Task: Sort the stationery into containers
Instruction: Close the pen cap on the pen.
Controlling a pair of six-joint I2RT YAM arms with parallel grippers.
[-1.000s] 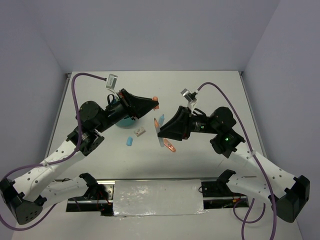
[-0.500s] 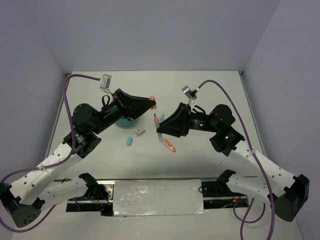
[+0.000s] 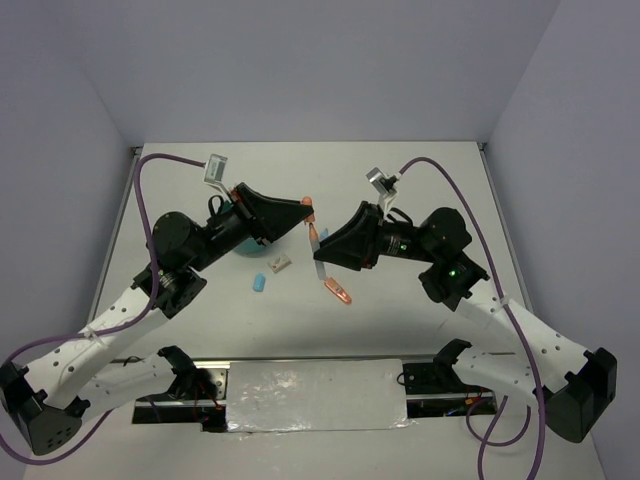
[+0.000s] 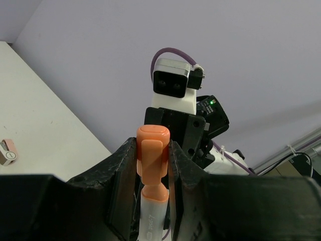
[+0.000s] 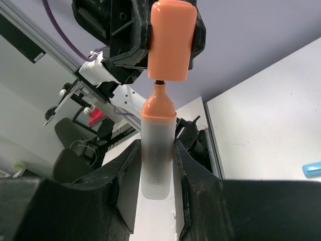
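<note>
The left gripper's (image 4: 152,150) jaws pinch the orange cap (image 5: 173,42). To its right, the right gripper's (image 5: 157,150) jaws clamp the marker (image 5: 158,125) by its barrel, nib just short of the cap, in the air over the middle of the table (image 3: 420,180). Any misalignment as the two meet could jam the nib or twist the barrel loose.

left arm: from near-left corner of table (image 3: 420,170), elbow bent, reaching right, raised | left gripper (image 3: 307,209): jaws clamped on orange cap (image 5: 172,40) | right arm: from near-right corner, reaching left, raised | right gripper (image 3: 318,252): jaws clamped on marker barrel (image 5: 157,170) | grippers face each other, close, above table's middle
</note>
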